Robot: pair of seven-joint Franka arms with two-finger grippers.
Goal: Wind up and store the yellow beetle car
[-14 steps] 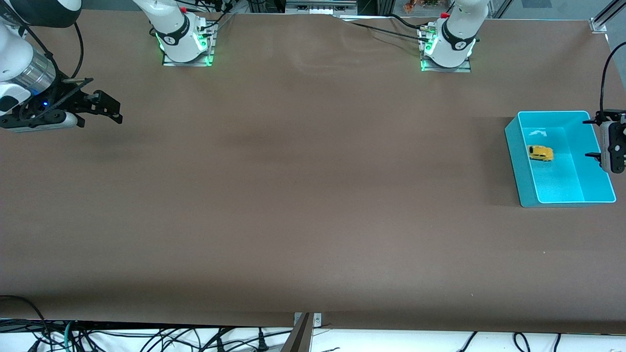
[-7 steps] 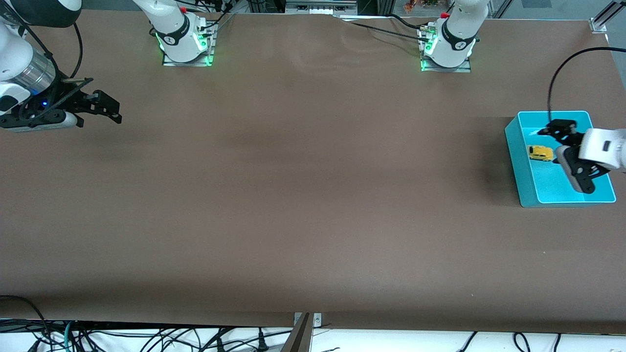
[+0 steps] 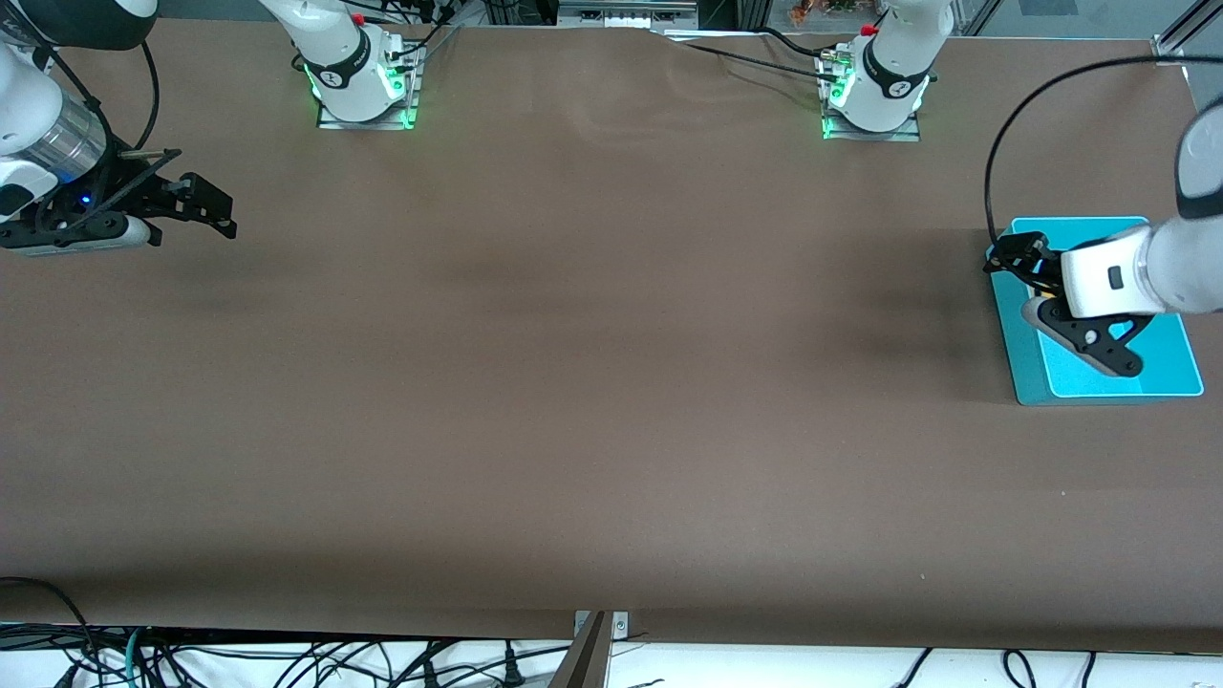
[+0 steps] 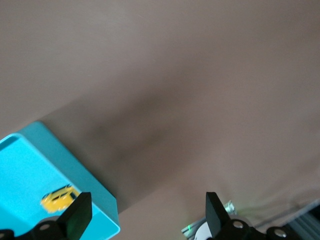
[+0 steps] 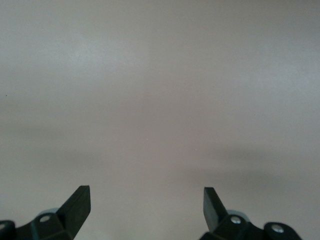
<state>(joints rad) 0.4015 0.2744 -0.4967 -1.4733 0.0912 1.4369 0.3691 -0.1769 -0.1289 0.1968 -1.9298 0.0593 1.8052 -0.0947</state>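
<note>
The yellow beetle car lies on the floor of a teal bin, seen in the left wrist view beside one fingertip. In the front view the car is hidden under my left gripper, which hangs open and empty over the bin's wall nearest the table's middle. In its own view the left gripper straddles that wall and bare table. My right gripper is open and empty and waits above the table at the right arm's end; its own view shows only bare brown table.
The teal bin stands at the left arm's end of the brown table. The two arm bases stand along the table's edge farthest from the front camera. A black cable loops above the bin.
My left gripper has swung from the bin's outer edge across the bin toward the table's middle and now covers the car in the front view. The right arm has barely moved.
</note>
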